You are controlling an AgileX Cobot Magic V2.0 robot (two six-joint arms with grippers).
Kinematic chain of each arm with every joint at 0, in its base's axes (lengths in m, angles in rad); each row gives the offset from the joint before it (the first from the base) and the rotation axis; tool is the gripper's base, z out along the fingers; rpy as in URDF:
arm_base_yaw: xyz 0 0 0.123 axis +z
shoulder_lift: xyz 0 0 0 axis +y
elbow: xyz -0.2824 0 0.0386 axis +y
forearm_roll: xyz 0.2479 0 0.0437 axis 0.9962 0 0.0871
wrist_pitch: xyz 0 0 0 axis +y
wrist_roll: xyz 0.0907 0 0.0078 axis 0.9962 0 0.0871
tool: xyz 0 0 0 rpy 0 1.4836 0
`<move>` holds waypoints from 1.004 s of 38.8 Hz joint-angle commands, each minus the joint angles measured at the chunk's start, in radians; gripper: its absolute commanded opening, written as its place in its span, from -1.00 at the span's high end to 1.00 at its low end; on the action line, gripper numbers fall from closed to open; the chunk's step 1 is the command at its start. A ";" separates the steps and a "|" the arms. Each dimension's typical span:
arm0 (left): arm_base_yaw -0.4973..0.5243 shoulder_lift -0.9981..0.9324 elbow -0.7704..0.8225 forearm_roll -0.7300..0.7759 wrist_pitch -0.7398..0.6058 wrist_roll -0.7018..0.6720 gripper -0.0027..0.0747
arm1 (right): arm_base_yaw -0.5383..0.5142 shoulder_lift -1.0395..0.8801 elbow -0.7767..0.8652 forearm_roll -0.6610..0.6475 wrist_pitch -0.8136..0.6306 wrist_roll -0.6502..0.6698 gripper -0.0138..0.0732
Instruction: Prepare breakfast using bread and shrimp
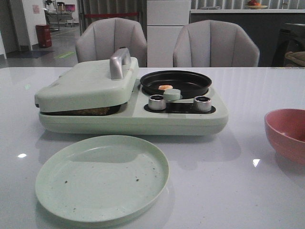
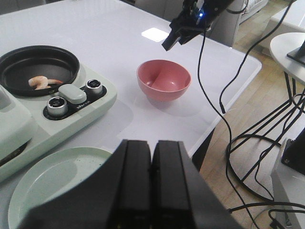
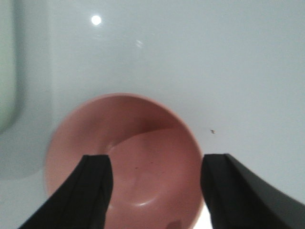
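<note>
My right gripper (image 3: 155, 191) hangs wide open with nothing in it over the pink bowl (image 3: 124, 157), my left gripper (image 2: 151, 183) is pressed closed and empty, and the shrimp (image 2: 39, 82) sits in the black pan (image 2: 38, 62), well apart from that bowl, bread hidden.
</note>
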 commanded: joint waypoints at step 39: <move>-0.007 0.000 -0.027 -0.042 -0.044 0.002 0.67 | 0.364 -0.558 0.300 -0.179 0.092 0.174 -0.10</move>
